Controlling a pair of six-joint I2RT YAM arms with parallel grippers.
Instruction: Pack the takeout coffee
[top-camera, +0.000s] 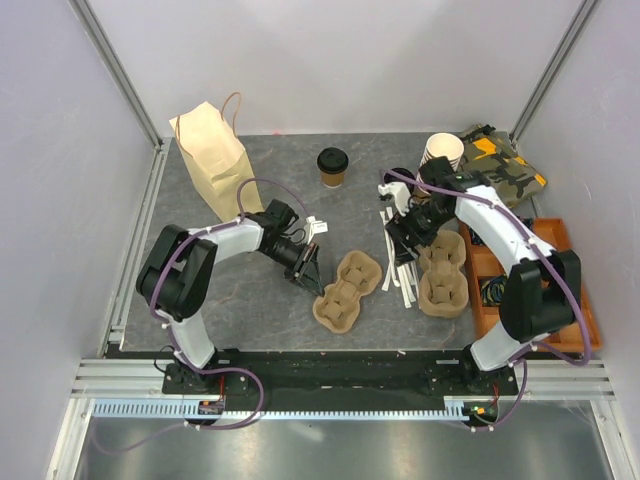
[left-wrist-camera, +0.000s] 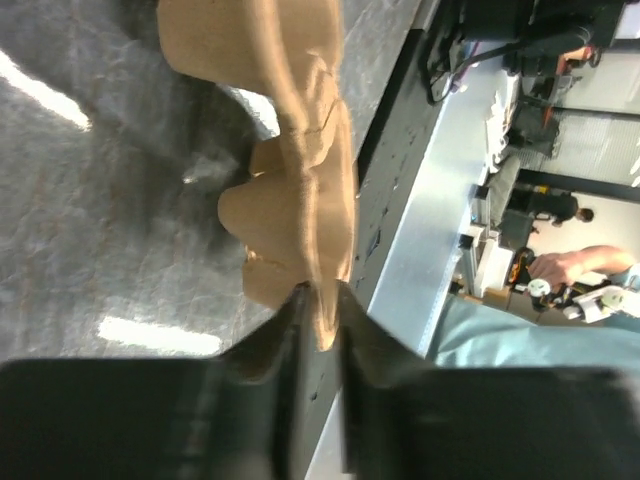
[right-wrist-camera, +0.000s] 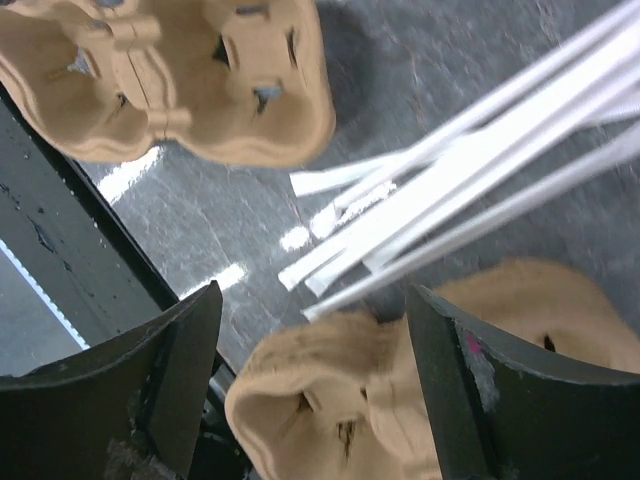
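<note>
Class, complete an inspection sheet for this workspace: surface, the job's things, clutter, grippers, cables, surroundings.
Surface: grey table, no spills seen.
Job's things: takeout coffee upright, lid on, at the back; paper bag standing back left; cup carrier near the centre.
Clutter: wrapped straws, stacked carriers, cup stack, camouflage cloth, orange tray.
Grippers: left gripper shut on the cup carrier's rim; right gripper open over the wrapped straws and stacked carriers, holding nothing.
Cables: purple cable looped along each arm.
Surroundings: white walls, aluminium frame.
</note>
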